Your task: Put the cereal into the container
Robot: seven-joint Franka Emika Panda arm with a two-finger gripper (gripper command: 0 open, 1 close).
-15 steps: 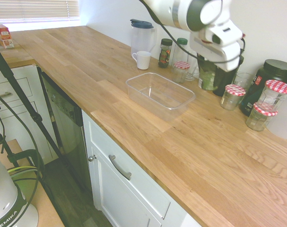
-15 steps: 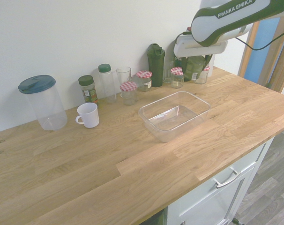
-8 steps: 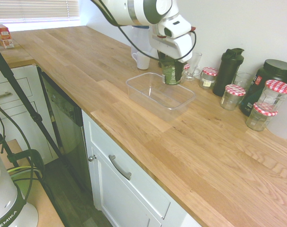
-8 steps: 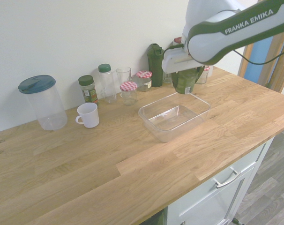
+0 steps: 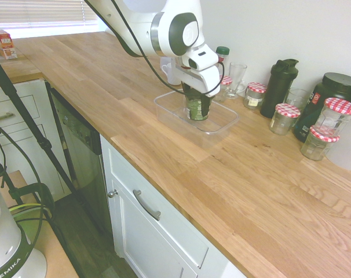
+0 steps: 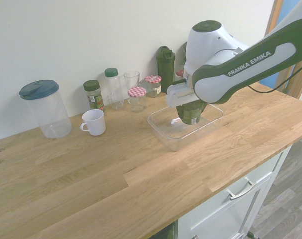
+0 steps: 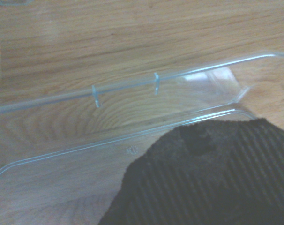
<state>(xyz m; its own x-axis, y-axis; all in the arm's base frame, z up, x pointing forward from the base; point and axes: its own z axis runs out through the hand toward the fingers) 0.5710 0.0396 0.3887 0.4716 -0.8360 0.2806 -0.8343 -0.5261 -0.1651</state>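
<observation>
- Cereal (image 5: 197,109) hangs upright in the first exterior view, clasped by the pincer (image 5: 194,91), its base at or just within the open top of the container (image 5: 161,119).
- Step in hand, as I judge it: lowering the tub in; the grasp is done, the release is not.
- Second exterior view: the tub's label shows below the pincer, over the container's far part, nearer the wall (image 6: 81,30) than the front rim. Whether the base touches the floor of the container, I cannot tell.
- Wrist view: the tub's dark ribbed lid (image 7: 217,178) overlaps the container's inside, with the rim close by.
- Next move, likely: ease straight down, clear of the rim, then let go once the base rests.
</observation>
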